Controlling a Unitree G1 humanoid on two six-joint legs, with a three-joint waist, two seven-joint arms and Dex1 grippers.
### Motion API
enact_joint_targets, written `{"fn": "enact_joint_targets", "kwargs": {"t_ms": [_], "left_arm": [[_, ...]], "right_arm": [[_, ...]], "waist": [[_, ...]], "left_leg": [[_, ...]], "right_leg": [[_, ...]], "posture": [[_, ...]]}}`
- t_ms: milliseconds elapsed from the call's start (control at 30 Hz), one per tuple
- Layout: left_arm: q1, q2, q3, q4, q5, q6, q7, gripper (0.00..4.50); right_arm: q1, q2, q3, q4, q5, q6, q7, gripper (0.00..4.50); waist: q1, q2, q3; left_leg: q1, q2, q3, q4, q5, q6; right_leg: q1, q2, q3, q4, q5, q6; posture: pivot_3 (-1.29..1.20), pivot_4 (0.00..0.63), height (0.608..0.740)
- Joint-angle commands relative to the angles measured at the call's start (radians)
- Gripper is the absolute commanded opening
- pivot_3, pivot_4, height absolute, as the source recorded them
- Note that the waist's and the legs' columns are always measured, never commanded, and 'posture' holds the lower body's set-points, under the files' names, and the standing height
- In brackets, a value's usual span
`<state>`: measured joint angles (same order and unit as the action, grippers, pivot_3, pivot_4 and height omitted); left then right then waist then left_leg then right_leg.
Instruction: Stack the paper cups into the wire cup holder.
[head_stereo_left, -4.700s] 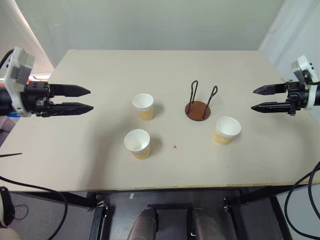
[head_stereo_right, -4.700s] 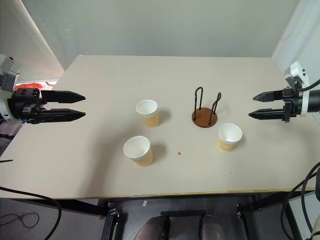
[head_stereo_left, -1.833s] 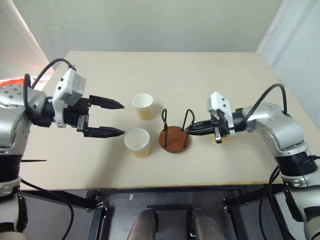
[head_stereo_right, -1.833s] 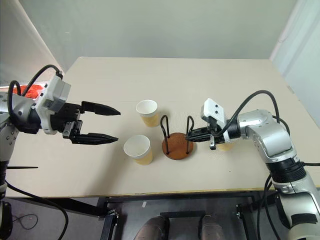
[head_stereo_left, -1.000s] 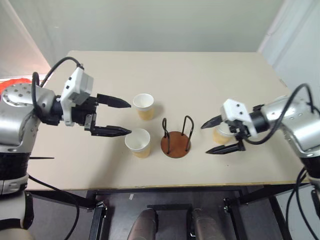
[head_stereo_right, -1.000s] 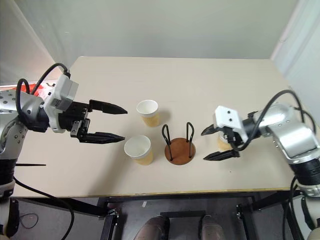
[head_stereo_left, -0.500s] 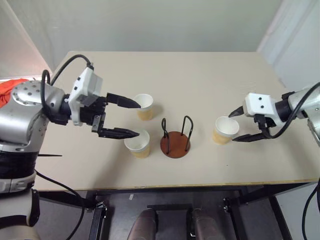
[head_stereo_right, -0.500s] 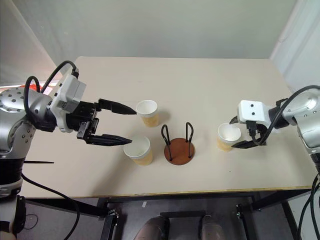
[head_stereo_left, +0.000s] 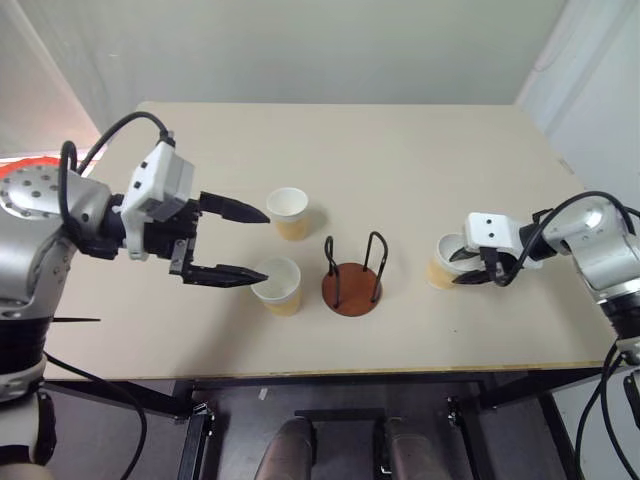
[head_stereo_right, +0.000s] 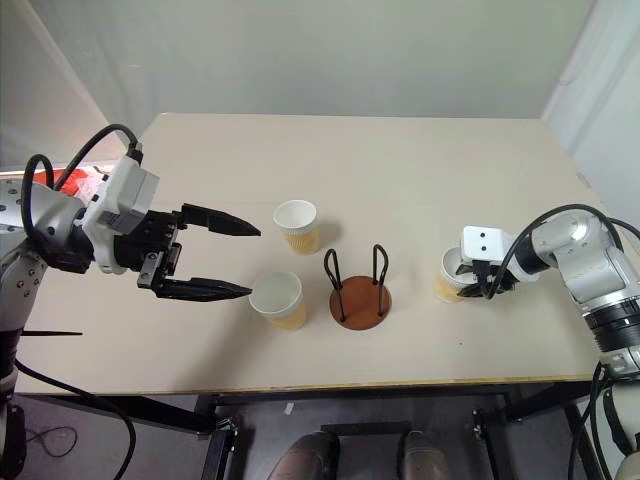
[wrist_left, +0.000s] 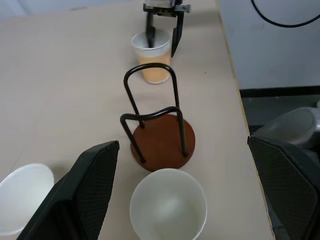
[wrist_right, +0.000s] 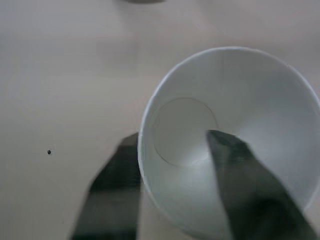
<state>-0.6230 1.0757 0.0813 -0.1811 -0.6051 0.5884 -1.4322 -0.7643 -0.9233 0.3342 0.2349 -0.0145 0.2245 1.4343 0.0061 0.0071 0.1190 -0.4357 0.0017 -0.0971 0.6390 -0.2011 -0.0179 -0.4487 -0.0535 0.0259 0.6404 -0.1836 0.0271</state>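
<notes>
Cup holder: the wire cup holder (head_stereo_left: 351, 284) stands empty mid-worktop (head_stereo_left: 400, 160); no cup in it yet
Cups: two paper cups (head_stereo_left: 277, 285) left of the holder; one cup (head_stereo_left: 447, 262) to its right
Right claw (wrist_right: 175, 165): pinching that cup's wall, one finger inside, one outside; step looks like the first pick-up
Left claw (head_stereo_left: 243, 243): wide apart, holding nothing, by the near left cup
Next: lift the cup; carry it over; drop it between the wire loops

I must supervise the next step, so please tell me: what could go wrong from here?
1. The right pincer pinches one wall of the right paper cup, one finger inside; the thin wall may crumple or slip.
2. The wire cup holder is narrow; the cup could catch its loops and tip the holder.
</notes>
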Motion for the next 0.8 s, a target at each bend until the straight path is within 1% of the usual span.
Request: {"fn": "enact_joint_targets", "kwargs": {"t_ms": [33, 100, 233, 333, 433, 500, 600, 667, 800], "left_arm": [[0.002, 0.008, 0.028, -0.024, -0.001, -0.006, 0.022, 4.5], [0.006, 0.006, 0.026, -0.027, 0.0, -0.008, 0.026, 4.5], [0.005, 0.016, 0.023, -0.026, 0.009, -0.026, 0.019, 4.5], [-0.005, 0.033, 0.026, -0.028, 0.01, -0.033, 0.005, 4.5], [0.011, 0.041, 0.03, -0.02, 0.017, -0.044, 0.0, 4.5], [0.021, 0.043, 0.022, -0.01, 0.036, -0.058, 0.004, 4.5], [0.019, 0.037, 0.019, -0.017, 0.038, -0.055, 0.014, 4.5], [0.021, 0.037, 0.024, -0.032, 0.038, -0.044, 0.027, 4.5], [0.11, 0.071, 0.093, -0.08, 0.019, -0.02, 0.044, 4.5]], "right_arm": [[-0.032, -0.009, -0.042, -0.023, 0.028, -0.006, 0.038, 0.56], [-0.037, -0.013, -0.053, -0.039, 0.051, 0.002, 0.064, 0.03], [-0.098, -0.026, -0.108, -0.118, 0.188, 0.077, 0.162, 0.03], [-0.233, -0.019, -0.116, -0.128, 0.285, 0.099, 0.18, 0.03], [-0.395, 0.037, -0.089, -0.094, 0.326, 0.063, 0.18, 0.03], [-0.472, 0.088, -0.038, -0.075, 0.349, 0.033, 0.18, 0.03], [-0.487, 0.136, 0.036, -0.048, 0.347, -0.009, 0.18, 0.03], [-0.48, 0.155, 0.065, -0.033, 0.331, -0.043, 0.18, 0.03], [-0.454, 0.194, 0.096, -0.034, 0.336, -0.045, 0.18, 0.03]], "waist": [[0.0, 0.0, 0.0], [0.0, 0.0, 0.0], [-0.001, 0.0, 0.0], [-0.004, 0.001, 0.0], [-0.007, 0.001, 0.0], [-0.01, 0.001, 0.0], [-0.011, -0.002, -0.001], [-0.008, -0.002, -0.001], [-0.006, -0.001, 0.0]], "left_leg": [[0.0, 0.0, 0.0, 0.0, 0.0, 0.0], [0.0, 0.0, 0.0, 0.0, 0.0, 0.0], [0.0, 0.0, 0.0, 0.0, 0.0, 0.0], [-0.001, 0.0, 0.0, -0.001, 0.0, -0.001], [0.0, 0.0, 0.0, -0.002, 0.001, -0.001], [0.001, 0.0, 0.0, -0.004, 0.001, -0.001], [0.001, 0.001, -0.001, -0.007, 0.001, -0.001], [0.001, 0.001, -0.002, -0.007, 0.0, -0.002], [-0.001, 0.0, -0.001, -0.006, -0.001, -0.001]], "right_leg": [[0.0, 0.0, 0.0, 0.0, 0.0, 0.0], [0.0, 0.0, 0.0, 0.0, 0.0, 0.0], [0.0, 0.0, 0.0, 0.0, 0.0, 0.0], [-0.001, 0.0, 0.0, 0.0, -0.001, -0.001], [-0.002, 0.001, 0.001, -0.001, -0.001, -0.002], [-0.002, 0.001, 0.001, 0.0, -0.003, -0.005], [-0.003, 0.001, -0.001, 0.002, -0.006, -0.01], [-0.003, 0.001, -0.002, 0.002, -0.007, -0.012], [-0.005, 0.0, -0.001, 0.003, -0.007, -0.012]], "posture": [[0.0, 0.15, 0.74], [0.0, 0.15, 0.74], [0.0, 0.15, 0.74], [0.0, 0.15, 0.74], [0.0, 0.15, 0.74], [0.0, 0.15, 0.74], [0.0, 0.15, 0.74], [0.0, 0.15, 0.74], [0.0, 0.15, 0.74]]}}
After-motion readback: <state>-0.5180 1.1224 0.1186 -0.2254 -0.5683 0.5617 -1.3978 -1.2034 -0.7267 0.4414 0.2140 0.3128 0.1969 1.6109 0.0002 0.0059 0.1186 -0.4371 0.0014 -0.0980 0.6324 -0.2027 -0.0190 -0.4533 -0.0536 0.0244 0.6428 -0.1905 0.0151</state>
